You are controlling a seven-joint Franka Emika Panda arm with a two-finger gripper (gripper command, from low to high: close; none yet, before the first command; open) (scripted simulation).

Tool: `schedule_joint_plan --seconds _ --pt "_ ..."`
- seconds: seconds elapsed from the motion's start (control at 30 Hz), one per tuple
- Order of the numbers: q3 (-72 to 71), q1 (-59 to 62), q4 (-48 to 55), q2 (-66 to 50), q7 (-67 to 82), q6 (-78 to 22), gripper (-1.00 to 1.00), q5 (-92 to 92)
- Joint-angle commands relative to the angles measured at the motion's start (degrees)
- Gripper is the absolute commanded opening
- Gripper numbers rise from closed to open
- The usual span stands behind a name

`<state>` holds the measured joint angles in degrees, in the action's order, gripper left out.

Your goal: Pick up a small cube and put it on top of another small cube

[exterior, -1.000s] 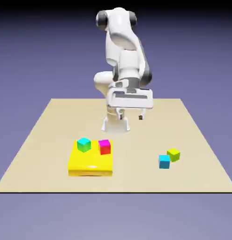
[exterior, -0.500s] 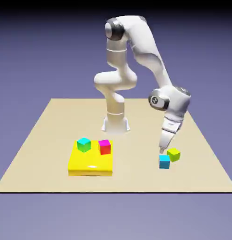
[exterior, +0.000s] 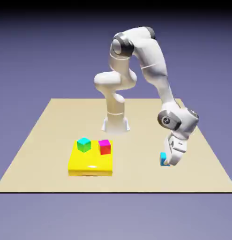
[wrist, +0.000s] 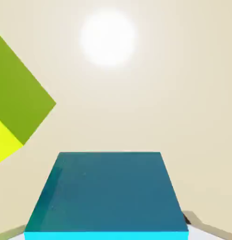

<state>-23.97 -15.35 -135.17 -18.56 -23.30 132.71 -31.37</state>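
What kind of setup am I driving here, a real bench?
Likely a rendered simulation, not a real bench: a flat tan table before a plain blue-violet backdrop, flat-coloured cubes such as the cyan cube, and a yellow block.

In the hand view, the cyan cube (wrist: 107,194) fills the lower middle, with a sliver of grey showing at each bottom corner. The yellow-green cube (wrist: 17,105) stands close on the left, apart from it by a strip of bare surface (wrist: 150,93); ahead and to the right the surface lies open. In the exterior view, the yellow block (exterior: 90,161) with its teal cube (exterior: 84,144) and red cube (exterior: 105,146) sits well apart, toward the exterior view's left.
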Motion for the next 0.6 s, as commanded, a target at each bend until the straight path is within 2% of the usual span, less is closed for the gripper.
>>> schedule_joint_plan --seconds 0.0,0.3,0.43,0.47,0.57 --pt "0.1 -1.3 -0.2 1.4 0.8 -0.8 -1.00 1.2" --pt "5.2 -17.6 -1.8 9.6 5.9 -4.9 -1.00 9.4" --pt "8.9 -18.2 -3.6 1.5 0.7 4.0 -1.00 2.2" --pt "8.9 -18.2 -3.6 1.5 0.7 4.0 1.00 2.2" --pt "7.0 -17.9 -2.7 5.6 3.4 -0.5 1.00 5.9"
